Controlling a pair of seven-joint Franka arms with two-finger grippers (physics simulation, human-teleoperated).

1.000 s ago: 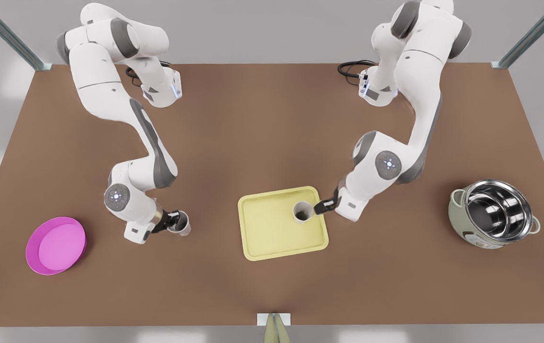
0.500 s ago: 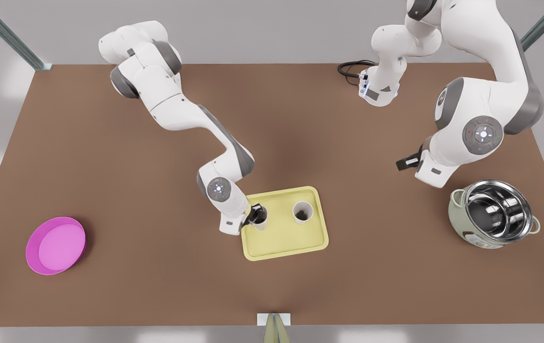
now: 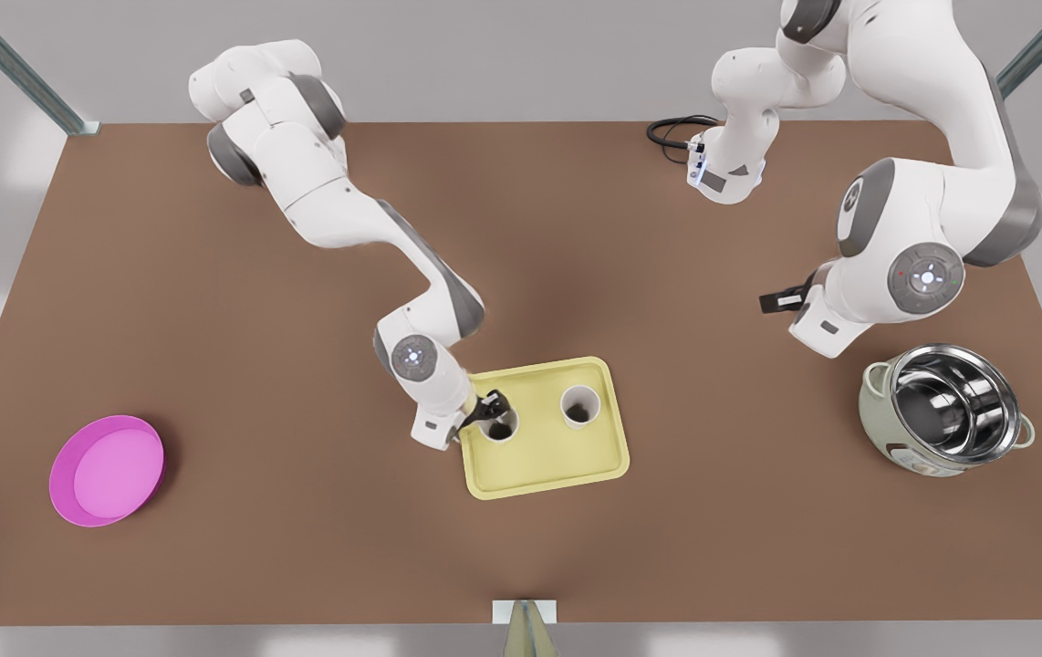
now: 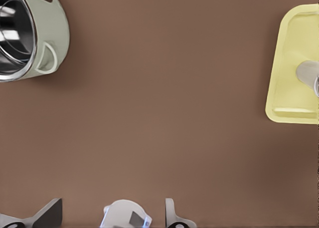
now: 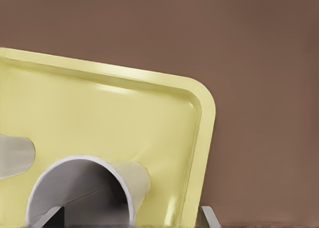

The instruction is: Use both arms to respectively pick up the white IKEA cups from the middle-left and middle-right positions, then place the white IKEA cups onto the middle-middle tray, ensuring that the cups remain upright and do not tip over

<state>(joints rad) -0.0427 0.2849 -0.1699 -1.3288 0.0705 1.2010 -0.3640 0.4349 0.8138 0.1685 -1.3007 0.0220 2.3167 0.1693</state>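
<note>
— Starting from the front view's left, what lay on the tabletop [image 3: 211, 301]?

— A round magenta plate [image 3: 106, 470] sat alone near the front edge, well apart from everything else.

— And next over?

— One arm reached down from the far side to the tray's left end. The right wrist view looked onto that tray corner from close by, so this was the right gripper [image 3: 491, 404]. It hung just over the rim of the first white cup [image 3: 502, 429].

— Was it pinching that cup?

— No. Its jaws were spread wide. In the right wrist view one of the fingers [image 5: 54, 217] showed in front of the cup's mouth, and the other stood well outside the cup wall, over the tray's rim.

— Where was the cup itself?

— Upright on the pale yellow tray [image 3: 548, 465], in its left part. The second white cup [image 3: 580, 406] stood upright too, toward the tray's far right corner, apart from the first.

— Further right?

— The left gripper [image 3: 769, 302] hovered above bare tabletop, between the tray and the pot and well clear of both. Its jaws were apart with nothing between them, as the left wrist view showed.

— And at the far right?

— A steel-lined pot [image 3: 941, 411] with a pale green shell sat on the tabletop, below the left arm's wrist.
</note>
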